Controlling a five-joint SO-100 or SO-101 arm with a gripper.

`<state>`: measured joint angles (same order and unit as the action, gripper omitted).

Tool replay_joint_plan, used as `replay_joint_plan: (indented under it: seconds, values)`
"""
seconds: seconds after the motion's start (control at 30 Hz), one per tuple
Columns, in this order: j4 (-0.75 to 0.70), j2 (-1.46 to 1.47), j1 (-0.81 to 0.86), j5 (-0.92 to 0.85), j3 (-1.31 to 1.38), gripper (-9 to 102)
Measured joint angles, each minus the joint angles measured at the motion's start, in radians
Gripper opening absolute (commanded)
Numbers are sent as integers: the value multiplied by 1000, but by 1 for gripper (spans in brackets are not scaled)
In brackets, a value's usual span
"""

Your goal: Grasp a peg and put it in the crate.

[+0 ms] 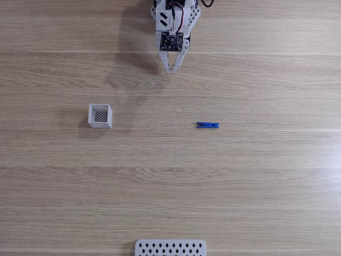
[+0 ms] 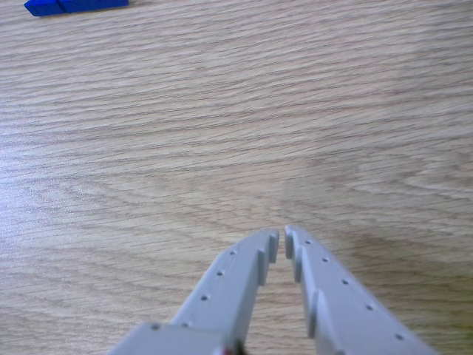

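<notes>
In the fixed view, the small white square crate sits empty toward the wooden tabletop's left edge. The white two-finger gripper hangs at the top edge, fingertips nearly together, holding nothing. The slim blue plastic peg lies right of centre, ungrasped; everything remains.

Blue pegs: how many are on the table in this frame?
1. The peg lies flat on the wood, right of centre in the fixed view, far from the crate; the other view catches it at its top-left corner.
</notes>
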<state>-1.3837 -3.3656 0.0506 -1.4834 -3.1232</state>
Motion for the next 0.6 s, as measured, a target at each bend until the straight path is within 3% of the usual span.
replay_joint_plan:
  seconds: [0.6]
  values:
    - [0,91,8,-40,26,-1]
